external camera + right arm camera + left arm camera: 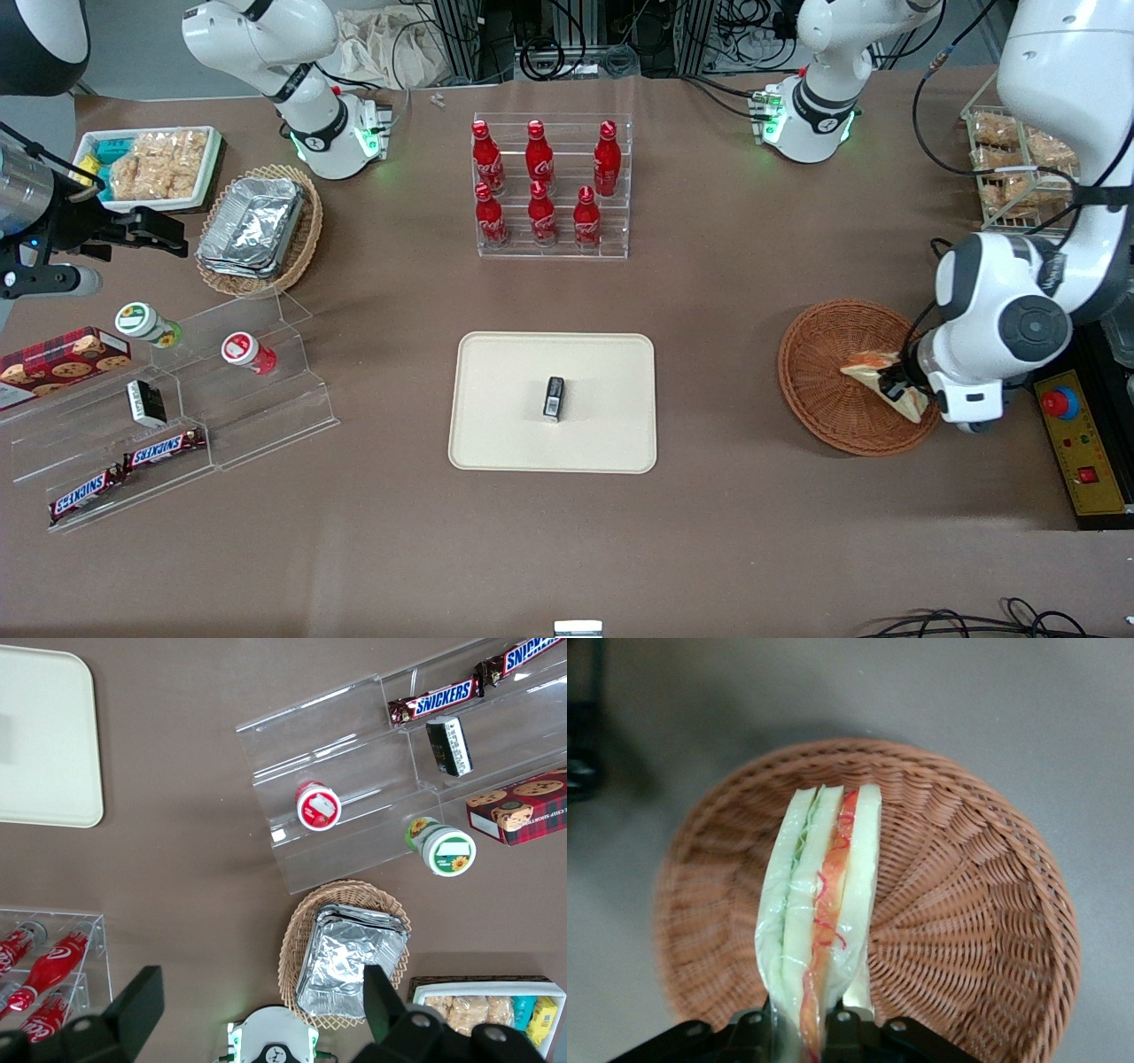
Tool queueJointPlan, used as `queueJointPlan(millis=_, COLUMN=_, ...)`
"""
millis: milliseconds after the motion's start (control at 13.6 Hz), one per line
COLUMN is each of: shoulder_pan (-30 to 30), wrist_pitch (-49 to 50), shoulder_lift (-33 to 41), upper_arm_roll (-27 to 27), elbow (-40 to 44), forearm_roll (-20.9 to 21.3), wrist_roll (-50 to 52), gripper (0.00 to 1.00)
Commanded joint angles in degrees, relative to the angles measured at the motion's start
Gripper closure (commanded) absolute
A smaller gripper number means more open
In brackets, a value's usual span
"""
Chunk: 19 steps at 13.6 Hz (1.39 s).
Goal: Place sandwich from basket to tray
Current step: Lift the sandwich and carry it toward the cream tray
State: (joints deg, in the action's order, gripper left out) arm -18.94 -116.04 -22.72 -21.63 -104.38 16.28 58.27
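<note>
A brown-covered table spreads under both arms, with stock set around its edges and open cloth through the middle. The sandwich (pixel 824 921) stands on edge over the round wicker basket (pixel 833 354), pinched at one end between the closed fingers of the left gripper (pixel 902 390); in the wrist view its bread and filling layers run straight out from the jaws, so the grip likely squeezes across the slices to keep the wedge together. I cannot tell whether it is lifted or touching the weave. The basket's low rim should be easy to clear. The cream tray (pixel 496 443) lies well apart toward the parked arm's end, with bare table between. A small dark packet (pixel 554 398) sits at its centre, leaving free tray around it. The rack of red cola bottles (pixel 551 188) stands farther from the front camera, off the likely path.
</note>
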Motion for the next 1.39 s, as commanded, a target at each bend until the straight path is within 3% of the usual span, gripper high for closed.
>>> queueJointPlan(millis=0, shoulder_pan=0.2, wrist_pitch=13.3, shoulder_lift=0.4, upper_arm_roll=-2.1, elbow=10.0, forearm_roll=0.2, wrist_roll=-2.5, gripper=1.00)
queueJointPlan(millis=367, shoulder_pan=0.5, wrist_pitch=23.7, shoulder_lift=-0.2, upper_arm_roll=-10.0, elbow=21.3, forearm_roll=0.2, wrist_roll=-3.9, gripper=1.00)
queueJointPlan(millis=661, shoulder_pan=0.7, wrist_pitch=23.5, shoulder_lift=-1.5, upper_arm_roll=-17.3, elbow=22.1, forearm_roll=0.4, wrist_roll=-15.6, gripper=1.00)
queueJointPlan(millis=954, shoulder_pan=10.8, wrist_pitch=22.9, shoulder_lift=-9.3, upper_arm_roll=-18.2, elbow=25.4, forearm_roll=2.3, wrist_roll=-19.2, gripper=1.00)
queueJointPlan(millis=1321, shoulder_pan=22.2, wrist_pitch=15.2, shoulder_lift=-22.7, upper_arm_roll=-18.1, elbow=32.3, forearm_roll=10.7, wrist_roll=-13.5, gripper=1.00)
